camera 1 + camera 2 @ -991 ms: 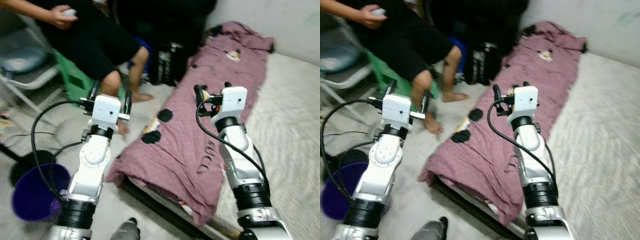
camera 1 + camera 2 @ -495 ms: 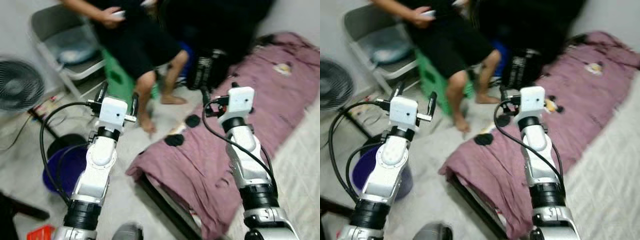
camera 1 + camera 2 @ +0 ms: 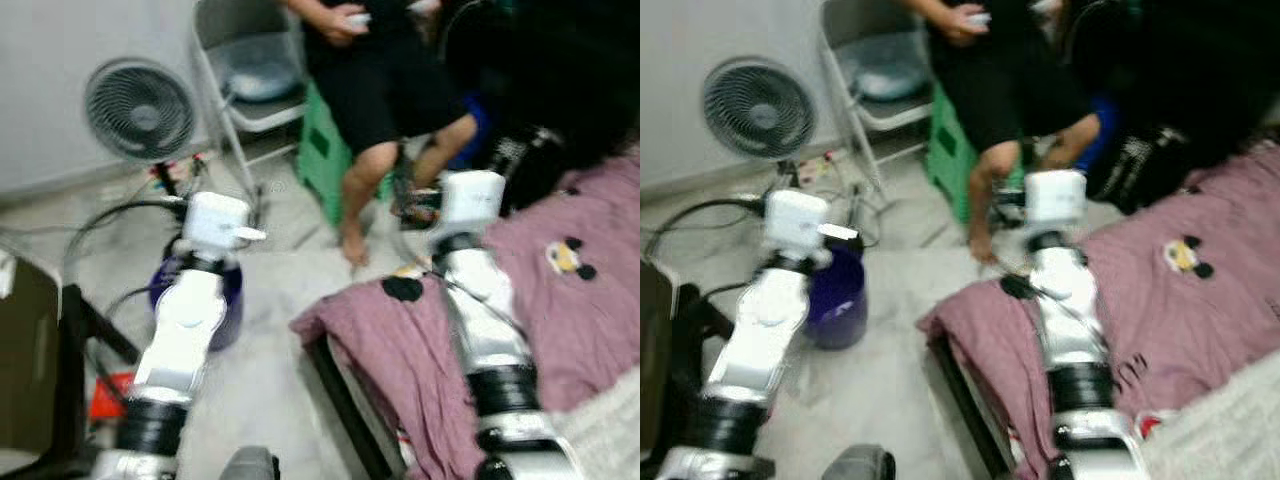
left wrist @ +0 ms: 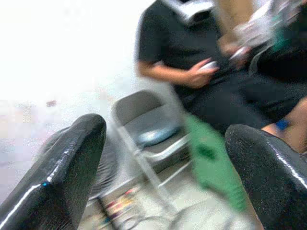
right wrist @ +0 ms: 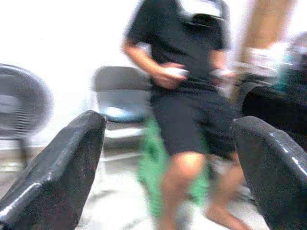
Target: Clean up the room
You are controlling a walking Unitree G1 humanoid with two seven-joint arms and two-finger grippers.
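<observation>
Left eye view, blurred: I judge a search step. Both claws, left claw (image 4: 158, 158) and right claw (image 5: 168, 163), gape empty. Purple bin (image 3: 835, 300) lower left; next, approach clutter.

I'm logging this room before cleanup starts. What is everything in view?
Fan: one, grey, on the floor by the wall.
Folding chair: one, grey, beside the fan.
Stool: one, green, under the seated person.
Bucket: one, purple, on the floor beside the left arm.
Blanket: one, mauve, spread over the mattress.
Bag: one, black, beyond the blanket.
Person: one, in black, seated.
Left pincer: open, raised.
Right pincer: open, raised.
</observation>
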